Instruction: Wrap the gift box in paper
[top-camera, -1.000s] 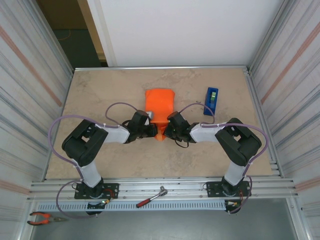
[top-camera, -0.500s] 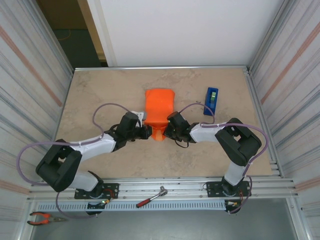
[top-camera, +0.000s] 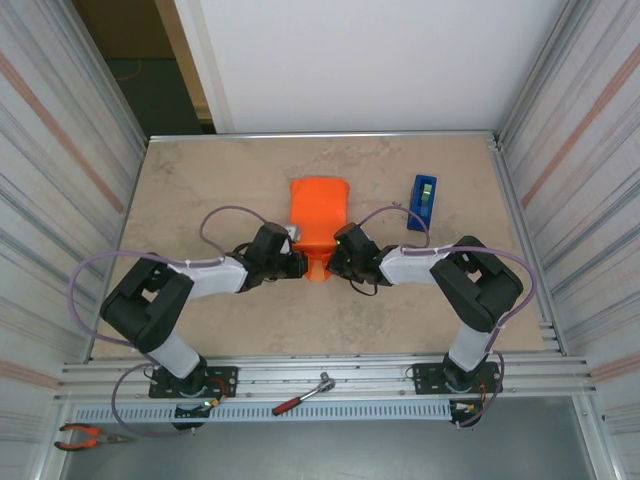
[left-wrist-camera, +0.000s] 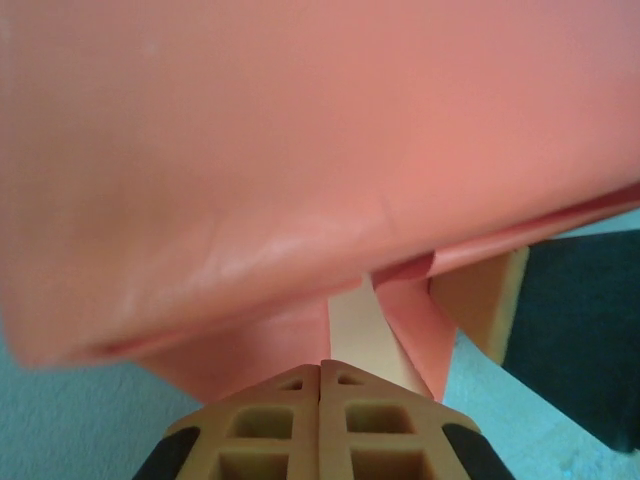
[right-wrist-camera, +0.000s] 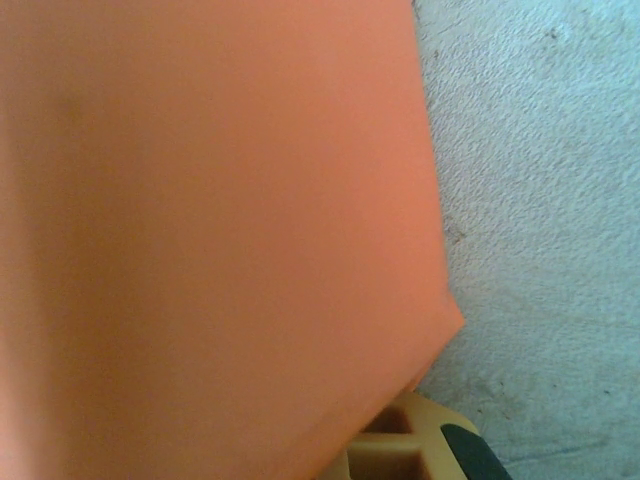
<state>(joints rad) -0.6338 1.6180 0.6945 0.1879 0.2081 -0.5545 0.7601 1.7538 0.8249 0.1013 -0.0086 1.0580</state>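
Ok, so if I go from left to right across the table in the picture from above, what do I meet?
The left tool → orange paper → right tool → blue tape dispenser.

This is probably a robot lab or workshop. A left arm (top-camera: 215, 272) and right arm (top-camera: 410, 265) are bolted to metal rails (top-camera: 340, 372) by a table (top-camera: 200, 190). Metal walls (top-camera: 50, 170) stand beside it. Pliers (top-camera: 88, 435) and a wrench (top-camera: 305, 392) lie nearby.

We see matte orange paper (top-camera: 320, 205), smooth with soft creases; a mottled stone-look table (top-camera: 200, 190); smooth blue plastic on the tape dispenser (top-camera: 424, 202); ribbed metal walls (top-camera: 60, 170).
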